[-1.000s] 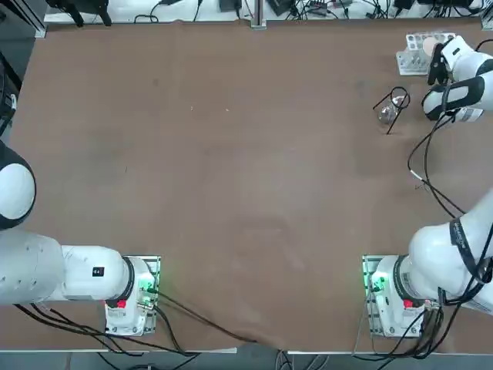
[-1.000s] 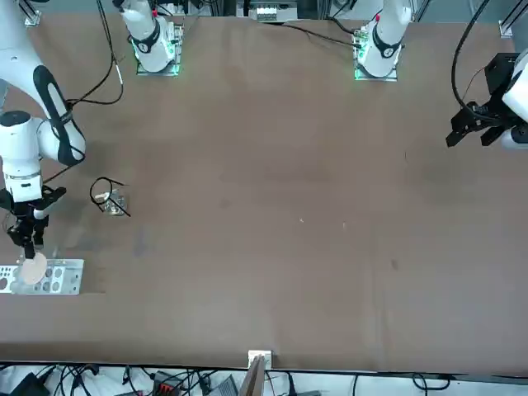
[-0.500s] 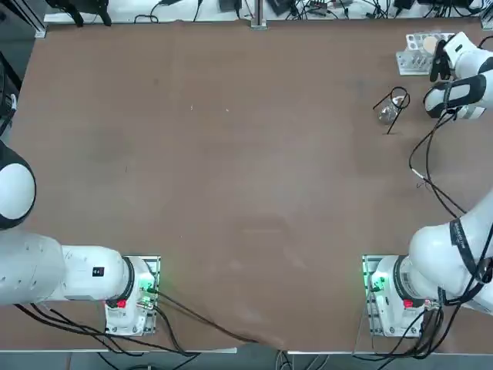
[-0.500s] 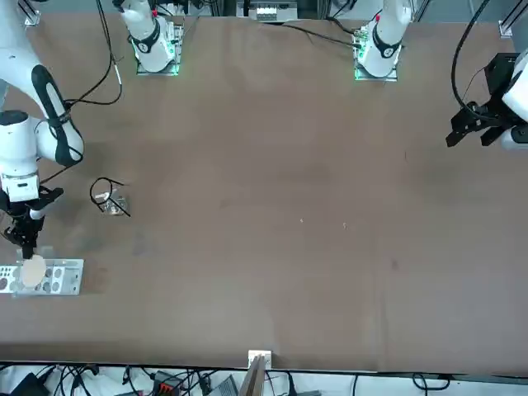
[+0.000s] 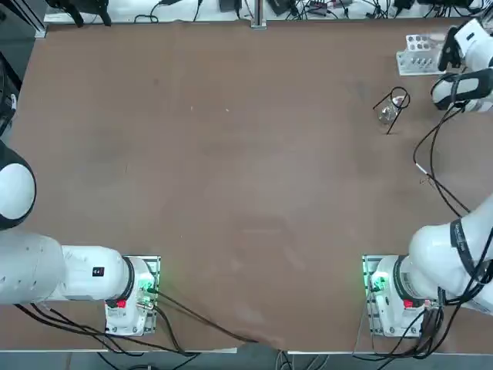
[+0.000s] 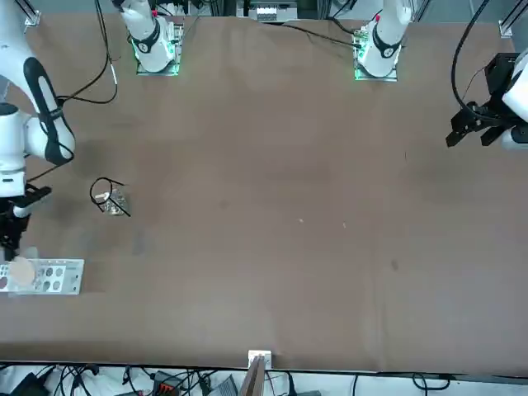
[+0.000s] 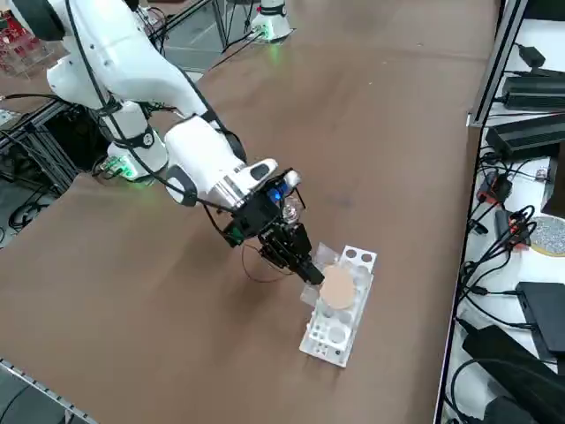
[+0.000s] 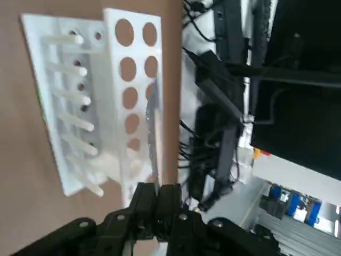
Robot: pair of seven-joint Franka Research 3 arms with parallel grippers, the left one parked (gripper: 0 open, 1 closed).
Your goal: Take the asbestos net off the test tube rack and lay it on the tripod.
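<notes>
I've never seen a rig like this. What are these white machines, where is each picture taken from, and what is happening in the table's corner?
These are two robot arms bolted to a brown table. One picture looks straight down, one faces the robot from across the table, one looks from its right side, and one comes from a camera on the working arm's wrist. Only the right arm works. Its right gripper, a two-finger clamp, is closed on the edge of the asbestos net, a mesh square with a pale disc, over the white test tube rack. Nearby stands the tripod, a black wire stand meant to receive the net.
</notes>
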